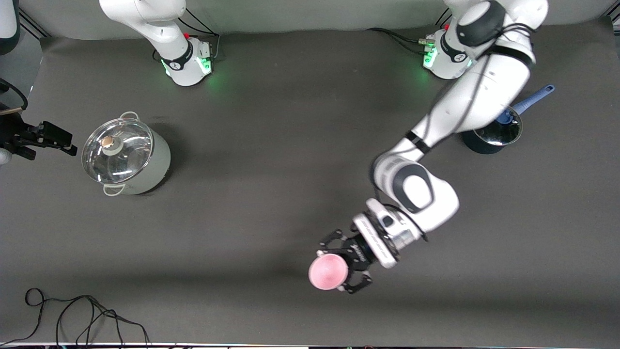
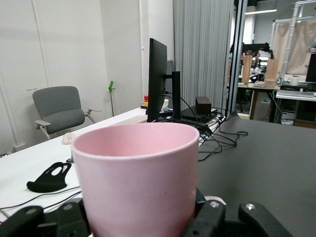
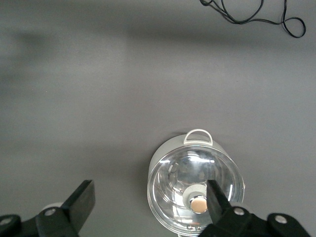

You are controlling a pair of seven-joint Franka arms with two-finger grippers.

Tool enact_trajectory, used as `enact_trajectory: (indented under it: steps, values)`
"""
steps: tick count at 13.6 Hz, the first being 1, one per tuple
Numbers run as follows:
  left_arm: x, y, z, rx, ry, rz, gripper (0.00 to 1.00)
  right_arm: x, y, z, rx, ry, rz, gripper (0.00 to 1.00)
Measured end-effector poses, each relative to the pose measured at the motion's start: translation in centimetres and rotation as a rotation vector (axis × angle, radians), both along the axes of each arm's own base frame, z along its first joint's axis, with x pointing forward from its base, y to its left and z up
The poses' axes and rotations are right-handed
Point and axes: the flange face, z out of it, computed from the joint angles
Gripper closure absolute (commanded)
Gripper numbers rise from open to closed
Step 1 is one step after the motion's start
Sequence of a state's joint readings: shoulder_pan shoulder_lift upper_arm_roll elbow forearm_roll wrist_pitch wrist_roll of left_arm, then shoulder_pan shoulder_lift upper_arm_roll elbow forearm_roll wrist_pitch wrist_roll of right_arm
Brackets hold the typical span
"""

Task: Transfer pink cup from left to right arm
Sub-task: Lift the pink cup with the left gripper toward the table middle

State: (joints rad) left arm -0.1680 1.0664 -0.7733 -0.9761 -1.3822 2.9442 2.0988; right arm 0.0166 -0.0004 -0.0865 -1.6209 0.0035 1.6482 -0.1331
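Observation:
The pink cup (image 1: pixel 328 271) is upright, mouth up, in my left gripper (image 1: pixel 345 269), over the part of the table near the front camera. The left gripper's linkage fingers (image 1: pixel 358 286) are shut on its sides. In the left wrist view the cup (image 2: pixel 138 182) fills the middle, with the left gripper (image 2: pixel 143 224) clasping its lower part. My right gripper (image 1: pixel 51 145) is up at the right arm's end of the table, beside the lidded pot. In the right wrist view the right gripper (image 3: pixel 149 190) is open and empty above that pot.
A grey-green pot with a glass lid (image 1: pixel 126 155) stands toward the right arm's end; it also shows in the right wrist view (image 3: pixel 195 192). A blue saucepan (image 1: pixel 491 133) stands near the left arm's base. A black cable (image 1: pixel 72 315) lies at the table's near edge.

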Motion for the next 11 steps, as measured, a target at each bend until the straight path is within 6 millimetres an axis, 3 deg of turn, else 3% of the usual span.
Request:
enact_trajectory:
  steps: [7, 11]
  values:
    - [-8.5, -11.3, 6.3, -0.019, 0.051, 0.094, 1.00, 0.0, 0.1, 0.0, 0.000, 0.001, 0.001, 0.00]
    - [-13.5, -15.7, 8.1, 0.004, 0.039, 0.116, 1.00, 0.0, 0.1, 0.0, 0.000, 0.002, 0.001, 0.00]
